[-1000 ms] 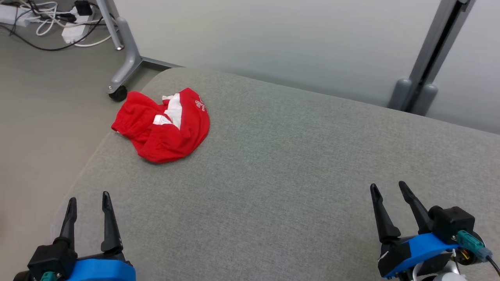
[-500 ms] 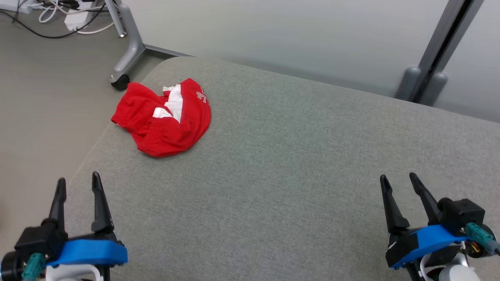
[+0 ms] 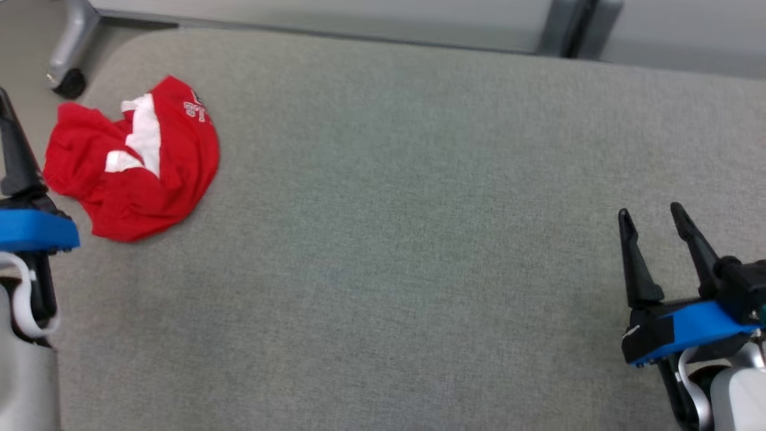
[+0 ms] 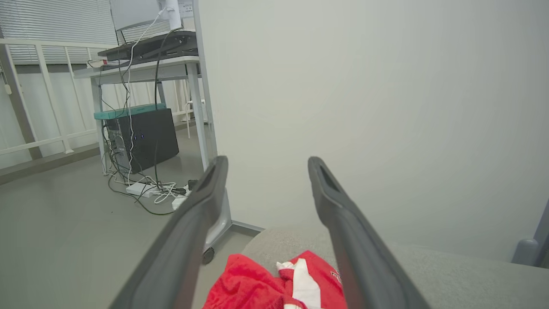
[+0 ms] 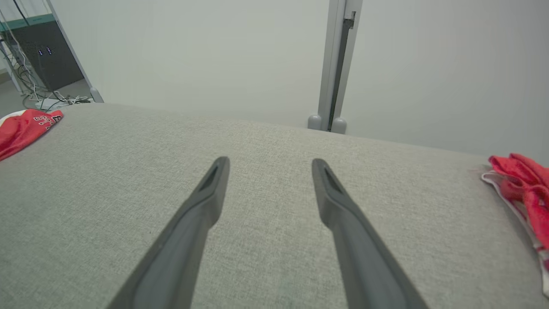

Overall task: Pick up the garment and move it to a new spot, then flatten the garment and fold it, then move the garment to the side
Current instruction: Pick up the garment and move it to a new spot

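Note:
The garment is a crumpled red piece with white trim and white lettering, lying near the far left corner of the grey padded surface. One dark finger of my left gripper stands just to the garment's left, apart from it. In the left wrist view the left gripper is open above the garment, with nothing between its fingers. My right gripper is open at the lower right, far from the garment. In the right wrist view it is empty over bare padding, and the garment lies at the far left.
A grey frame leg with a black caster stands on the floor past the left corner. A pale wall panel and a grey post run behind. Another red cloth lies at the surface's right end. A desk with a computer and cables stands beyond.
The head camera has tipped down and turned, shifting the whole picture. My left gripper has come forward and is now level with the garment. Both grippers stay open and the garment lies as before.

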Controlling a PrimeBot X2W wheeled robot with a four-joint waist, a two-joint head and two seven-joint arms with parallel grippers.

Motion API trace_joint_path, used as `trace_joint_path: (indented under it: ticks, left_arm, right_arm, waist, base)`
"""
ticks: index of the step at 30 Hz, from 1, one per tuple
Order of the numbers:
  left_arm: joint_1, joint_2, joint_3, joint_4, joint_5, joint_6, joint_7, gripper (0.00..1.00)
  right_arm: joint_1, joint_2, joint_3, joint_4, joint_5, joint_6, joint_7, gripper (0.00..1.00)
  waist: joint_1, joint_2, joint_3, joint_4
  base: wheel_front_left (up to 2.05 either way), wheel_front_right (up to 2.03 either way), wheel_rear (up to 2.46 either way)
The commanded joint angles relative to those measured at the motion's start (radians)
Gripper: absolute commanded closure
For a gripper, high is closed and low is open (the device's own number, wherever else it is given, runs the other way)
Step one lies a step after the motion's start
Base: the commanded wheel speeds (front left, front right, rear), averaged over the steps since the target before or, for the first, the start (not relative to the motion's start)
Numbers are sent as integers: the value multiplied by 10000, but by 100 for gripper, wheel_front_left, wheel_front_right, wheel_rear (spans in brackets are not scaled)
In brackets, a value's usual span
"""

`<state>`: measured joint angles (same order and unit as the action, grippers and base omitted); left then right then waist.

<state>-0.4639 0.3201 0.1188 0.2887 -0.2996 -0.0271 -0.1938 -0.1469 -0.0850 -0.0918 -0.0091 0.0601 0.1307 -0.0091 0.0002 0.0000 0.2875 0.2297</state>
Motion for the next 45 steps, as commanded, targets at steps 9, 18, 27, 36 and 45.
trace_joint_path:
  ticks: [9,18,27,36,45]
  left_arm:
    - [-1992,752,-70,1975,-229,-392,484,0]
    - [-2717,530,-610,5093,-595,-786,1165,0]
    - [-2785,243,-1131,7274,-1005,-1004,1593,0]
    - [-3092,399,-1692,7627,-1156,-1034,789,100]
    - [-3608,783,-2314,6708,-873,-1035,-333,100]
  right_arm:
    - [38,-264,-351,-1323,-236,2,538,0]
    - [-69,-411,-435,-1937,-277,2,845,0]
    - [-161,-434,-305,-1913,-307,2,929,0]
    - [-87,-393,-323,-1732,-164,2,846,0]
    - [122,-32,-249,-964,75,2,353,0]
  waist:
    - [-2,0,1093,-714]
    - [-2,0,1613,-847]
    - [-2,0,1555,-882]
    - [-2,0,1149,-1096]
    - [-2,0,131,-1547]
  base:
    - [0,0,0]
    - [0,0,0]
    - [0,0,0]
    - [0,0,0]
    - [0,0,0]
